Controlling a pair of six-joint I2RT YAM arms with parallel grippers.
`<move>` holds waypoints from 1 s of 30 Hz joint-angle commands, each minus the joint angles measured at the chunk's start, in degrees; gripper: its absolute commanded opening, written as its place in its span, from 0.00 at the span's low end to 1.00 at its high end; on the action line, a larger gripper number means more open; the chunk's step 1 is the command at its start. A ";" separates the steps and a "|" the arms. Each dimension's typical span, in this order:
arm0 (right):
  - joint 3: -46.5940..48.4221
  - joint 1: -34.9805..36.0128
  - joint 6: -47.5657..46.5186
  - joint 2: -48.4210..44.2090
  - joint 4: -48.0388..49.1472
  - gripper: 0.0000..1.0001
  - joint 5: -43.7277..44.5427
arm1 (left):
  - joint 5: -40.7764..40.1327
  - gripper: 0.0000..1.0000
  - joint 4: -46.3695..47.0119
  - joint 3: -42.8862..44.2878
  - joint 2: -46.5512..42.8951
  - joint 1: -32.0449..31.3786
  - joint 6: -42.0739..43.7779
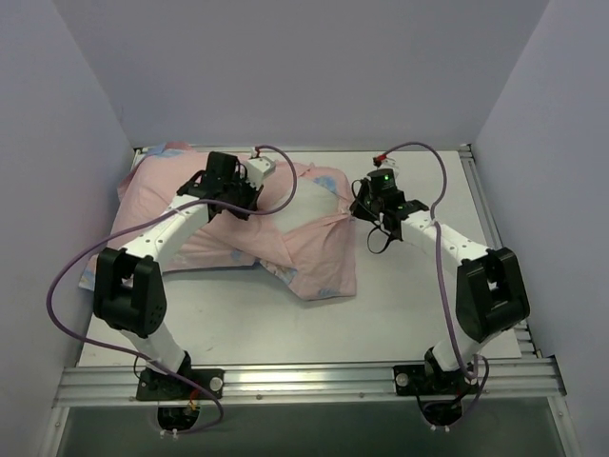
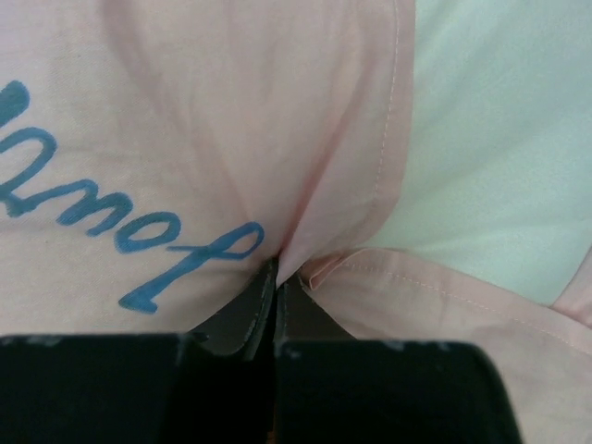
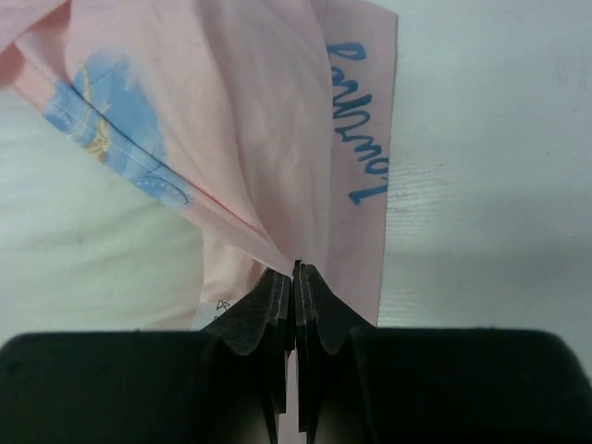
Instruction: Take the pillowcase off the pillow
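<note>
Left fingers [image 2: 248,319] and right fingers [image 3: 264,310] each clamp thin pillowcase [image 1: 314,257] folds; pulling may slip them free or drag the pillow [image 2: 499,139].

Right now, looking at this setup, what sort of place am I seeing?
Probably a robotics lab test cell: plain panel walls box in a white table, and the left arm and right arm bolt onto an aluminium rail.

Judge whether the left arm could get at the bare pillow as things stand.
Probably yes, once it lets go: the left tool is shut on the pillowcase hem, and what looks like the white pillow lies uncovered right beside that hem, with nothing across it.
</note>
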 commanded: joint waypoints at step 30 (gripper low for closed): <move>-9.85 1.12 8.21 0.74 14.58 0.00 -20.67 | -10.62 0.94 -7.04 20.16 16.74 -17.97 6.19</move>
